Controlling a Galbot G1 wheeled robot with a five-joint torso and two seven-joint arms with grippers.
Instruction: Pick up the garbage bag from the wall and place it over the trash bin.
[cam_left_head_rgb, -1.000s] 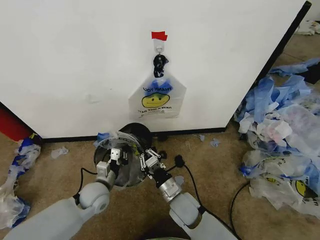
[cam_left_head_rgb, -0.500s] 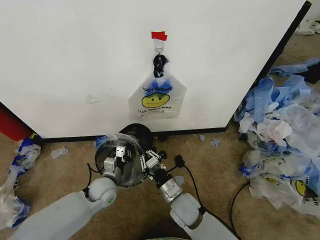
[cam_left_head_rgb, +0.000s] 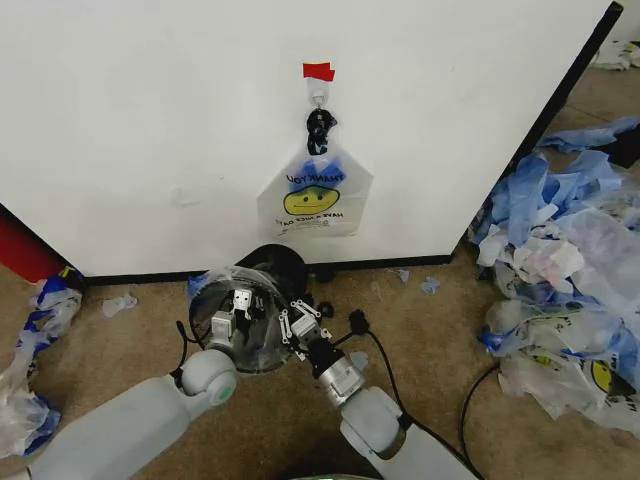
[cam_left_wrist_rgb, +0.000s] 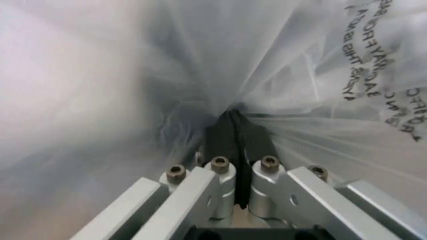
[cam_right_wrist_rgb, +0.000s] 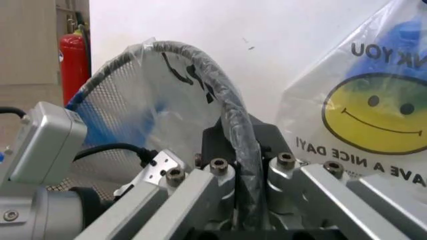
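Both end effectors are clamped at the trash bin (cam_left_head_rgb: 250, 320): right end effector (cam_left_head_rgb: 293, 325) on its bag-covered rim, left end effector (cam_left_head_rgb: 235, 310) on bag film.

A robot test area set up indoors, not a home: a freestanding white panel (cam_left_head_rgb: 150, 120) with black edge trim stands as a mock wall on worn brown carpet (cam_left_head_rgb: 440, 320), heaps of used plastic bags (cam_left_head_rgb: 565, 270) lie discarded beside it, and a red fire extinguisher (cam_right_wrist_rgb: 73, 57) stands at the side
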